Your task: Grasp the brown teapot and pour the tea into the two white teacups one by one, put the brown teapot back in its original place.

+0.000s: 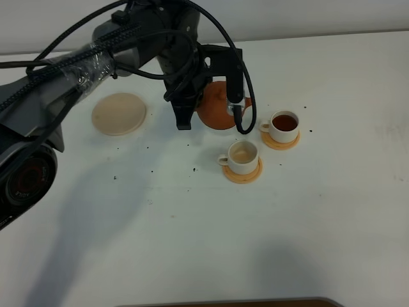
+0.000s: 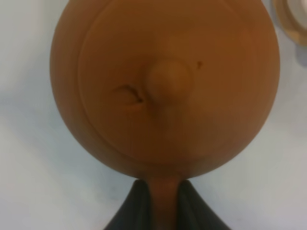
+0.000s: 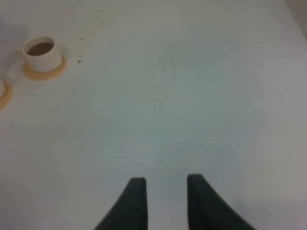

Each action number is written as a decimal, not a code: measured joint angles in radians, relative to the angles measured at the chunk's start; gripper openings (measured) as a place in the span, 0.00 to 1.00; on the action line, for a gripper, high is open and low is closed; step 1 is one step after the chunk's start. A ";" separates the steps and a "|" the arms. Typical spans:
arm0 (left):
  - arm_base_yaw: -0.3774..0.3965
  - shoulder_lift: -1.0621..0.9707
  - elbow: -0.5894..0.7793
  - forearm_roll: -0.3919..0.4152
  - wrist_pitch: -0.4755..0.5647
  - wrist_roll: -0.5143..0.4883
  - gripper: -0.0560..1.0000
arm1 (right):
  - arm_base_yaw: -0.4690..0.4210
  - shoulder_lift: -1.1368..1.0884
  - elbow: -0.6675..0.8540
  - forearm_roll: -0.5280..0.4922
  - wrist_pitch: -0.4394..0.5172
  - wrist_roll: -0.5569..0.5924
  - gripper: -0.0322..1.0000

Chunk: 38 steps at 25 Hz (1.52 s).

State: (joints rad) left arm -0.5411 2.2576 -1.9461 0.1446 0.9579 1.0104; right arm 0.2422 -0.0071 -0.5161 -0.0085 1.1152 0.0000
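Saucer (image 1: 119, 114) left, teapot (image 1: 216, 110) centre, perhaps lifted, far teacup (image 1: 284, 126) and near teacup (image 1: 243, 157) right, on coasters (image 1: 243, 177).

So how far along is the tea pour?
Done: far cup holds dark tea. In hand: left gripper holds the teapot by its handle. Left: near cup looks pale, barely filled if at all; then teapot onto the bare saucer.
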 joint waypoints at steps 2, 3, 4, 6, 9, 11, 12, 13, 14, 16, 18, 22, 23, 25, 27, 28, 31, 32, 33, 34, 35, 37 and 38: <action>0.008 0.003 0.000 -0.007 0.001 -0.005 0.19 | 0.000 0.000 0.000 0.000 0.000 0.000 0.26; 0.010 0.006 0.000 -0.011 0.000 -0.006 0.19 | 0.000 0.000 0.000 0.000 0.000 0.000 0.26; 0.011 0.012 0.000 -0.013 -0.003 -0.008 0.19 | 0.000 0.000 0.000 0.000 0.000 0.000 0.26; 0.011 0.024 0.000 -0.023 -0.020 -0.009 0.19 | 0.000 0.000 0.000 0.000 0.000 0.000 0.26; 0.011 0.045 0.000 -0.060 -0.046 -0.009 0.19 | 0.000 0.000 0.000 0.000 0.000 0.000 0.26; 0.011 0.059 0.000 -0.070 -0.049 -0.009 0.19 | 0.000 0.000 0.000 0.000 0.000 0.000 0.26; 0.011 0.063 0.000 -0.071 -0.049 -0.009 0.19 | 0.000 0.000 0.000 0.000 0.000 0.000 0.26; 0.011 0.066 0.000 -0.071 -0.049 -0.009 0.19 | 0.000 0.000 0.000 0.000 0.000 0.000 0.26; 0.011 0.066 0.000 -0.071 -0.049 -0.009 0.19 | 0.000 0.000 0.000 0.000 0.000 0.000 0.26; 0.011 0.062 0.000 -0.071 -0.049 -0.009 0.19 | 0.000 0.000 0.000 0.000 0.000 0.000 0.26; 0.011 0.047 0.000 -0.071 -0.036 -0.009 0.19 | 0.000 0.000 0.000 0.000 0.000 0.000 0.26; 0.016 -0.006 0.000 -0.068 0.039 -0.008 0.19 | 0.000 0.000 0.000 0.000 0.000 0.000 0.26; 0.019 -0.020 0.000 -0.068 0.062 -0.007 0.19 | 0.000 0.000 0.000 0.000 0.000 0.000 0.26; 0.026 -0.055 0.000 -0.064 0.104 0.004 0.19 | 0.000 0.000 0.000 0.000 0.000 0.000 0.26; 0.032 -0.084 0.000 -0.061 0.150 0.030 0.19 | 0.000 0.000 0.000 0.000 0.000 0.000 0.26; 0.032 -0.099 0.000 -0.056 0.172 0.040 0.19 | 0.000 0.000 0.000 0.000 0.000 0.000 0.26; 0.032 -0.140 0.000 -0.046 0.217 0.067 0.19 | 0.000 0.000 0.000 0.000 0.000 0.000 0.26; 0.032 -0.156 0.004 -0.043 0.217 0.068 0.19 | 0.000 0.000 0.000 0.000 0.000 0.000 0.26; 0.032 -0.176 0.019 -0.042 0.217 0.072 0.19 | 0.000 0.000 0.000 0.000 0.000 0.000 0.26; 0.032 -0.195 0.042 -0.041 0.217 0.077 0.19 | 0.000 0.000 0.000 0.000 0.000 0.000 0.26; 0.032 -0.222 0.078 -0.041 0.217 0.081 0.19 | 0.000 0.000 0.000 0.000 0.000 0.000 0.26; 0.032 -0.281 0.175 -0.039 0.209 0.085 0.19 | 0.000 0.000 0.000 0.000 0.000 0.000 0.26; 0.032 -0.308 0.224 -0.038 0.187 0.087 0.19 | 0.000 0.000 0.000 0.000 0.000 0.000 0.26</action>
State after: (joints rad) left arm -0.5087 1.9492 -1.7221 0.1070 1.1446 1.0973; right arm 0.2422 -0.0071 -0.5161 -0.0085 1.1152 0.0000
